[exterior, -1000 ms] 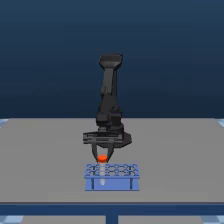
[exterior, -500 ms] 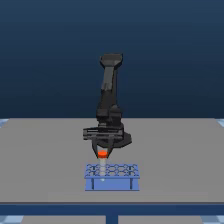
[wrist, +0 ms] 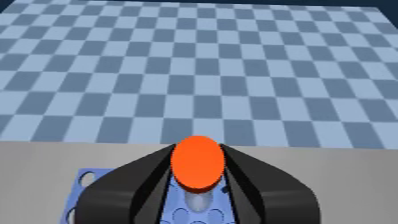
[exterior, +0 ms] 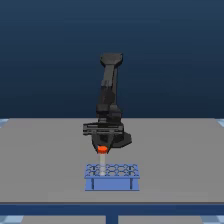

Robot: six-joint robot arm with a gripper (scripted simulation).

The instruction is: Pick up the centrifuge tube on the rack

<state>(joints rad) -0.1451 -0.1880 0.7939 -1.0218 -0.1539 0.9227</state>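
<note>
The blue rack (exterior: 112,176) sits on the grey table near its front edge, below the black arm. The centrifuge tube (exterior: 102,159) hangs upright over the rack's holes on the exterior view's left side, its orange-red cap (exterior: 102,149) between the fingers and its whitish body reaching down to the rack top. My gripper (exterior: 103,148) is shut on the tube's cap. In the wrist view the orange cap (wrist: 197,162) sits between the two black fingers (wrist: 133,185), with the rack (wrist: 89,182) below.
The grey table (exterior: 45,155) spreads wide on both sides of the rack. A blue checkered floor (wrist: 195,65) lies beyond the table edge in the wrist view.
The gripper has risen with the tube in it. The orange cap now stands higher above the rack than one second ago.
</note>
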